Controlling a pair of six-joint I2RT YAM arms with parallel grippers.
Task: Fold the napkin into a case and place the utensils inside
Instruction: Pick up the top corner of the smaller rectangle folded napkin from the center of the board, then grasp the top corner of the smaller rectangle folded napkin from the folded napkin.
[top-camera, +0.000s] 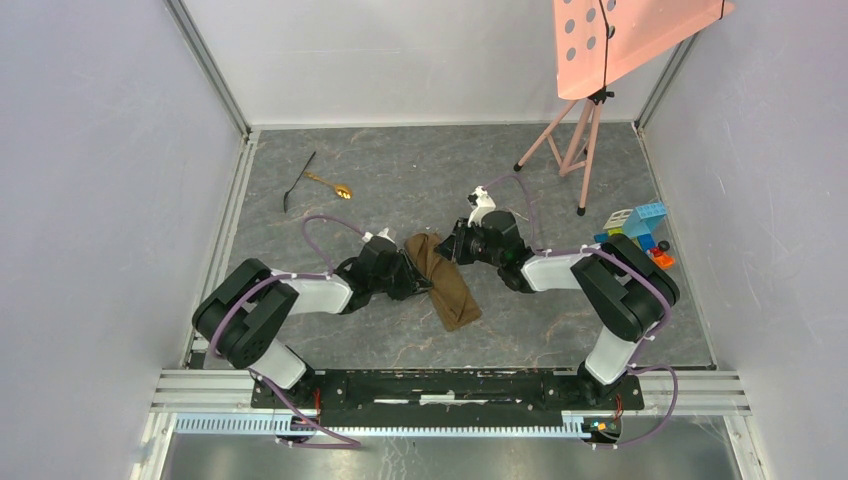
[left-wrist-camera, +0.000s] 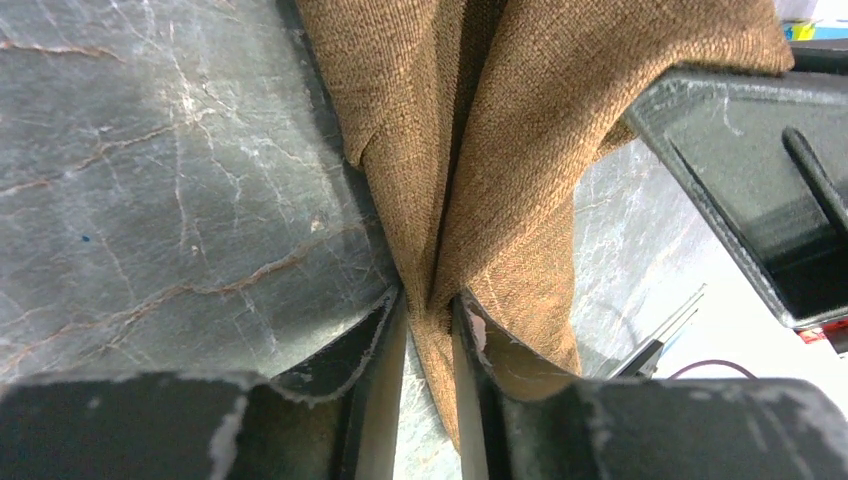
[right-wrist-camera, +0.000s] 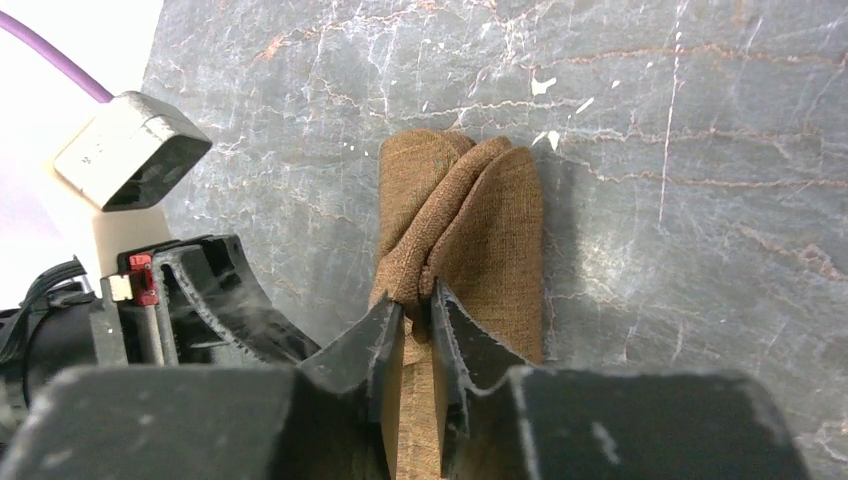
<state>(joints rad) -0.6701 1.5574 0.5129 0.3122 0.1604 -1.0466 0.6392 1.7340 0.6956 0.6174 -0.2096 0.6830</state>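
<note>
Napkin, brown cloth, top view: a bunched narrow strip on the middle of the grey surface, not yet a tidy case. The left hand meets it from the left and the right hand from the right at its far end, probably so that each can control one side of the fold. Spoon, gold, and black utensil lie together at the far left, well apart from the cloth and untouched, presumably waiting until a pocket exists. Blocks and a pink stand sit at the right, no part of the job.

Left wrist view: left hand is opening around the napkin, its fingers letting go of a doubled ridge of cloth. Two layers rise from the fingers and spread apart, so the grip likely held a crease in place. Bare surface lies to the left.

Right wrist view: right hand is clamped on gathered cloth at the far end of the napkin. The cloth beyond it lies in rounded rolls on the surface. The folds look loose and may slip on release.
</note>
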